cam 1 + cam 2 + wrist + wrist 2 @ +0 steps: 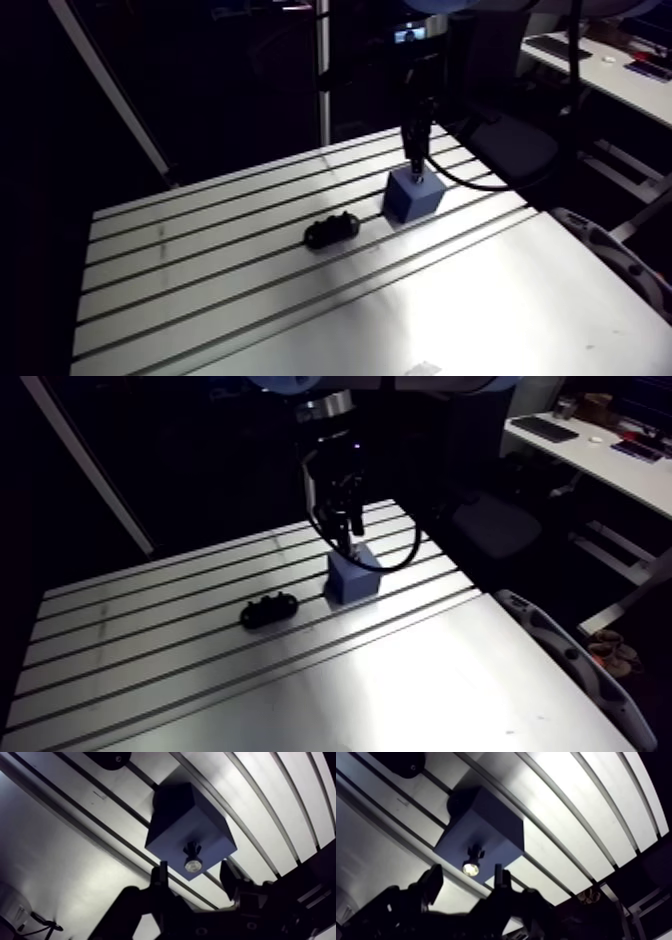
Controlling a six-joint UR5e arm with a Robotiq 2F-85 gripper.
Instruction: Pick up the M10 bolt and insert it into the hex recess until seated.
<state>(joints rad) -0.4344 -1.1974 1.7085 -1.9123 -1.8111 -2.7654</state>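
My gripper [195,870] hangs open just above the blue block [413,195] on the table [200,270], fingers clear on either side of the M10 bolt [193,861], which stands upright in the block's hex recess [192,848], seated by my judgement.

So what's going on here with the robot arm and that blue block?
The arm's gripper hangs just above the blue block on the slotted table, fingers open on either side of the bolt. The bolt stands in the block's top face, free of both fingers; whether it is fully seated can't be told. A small black part lies beside the block.
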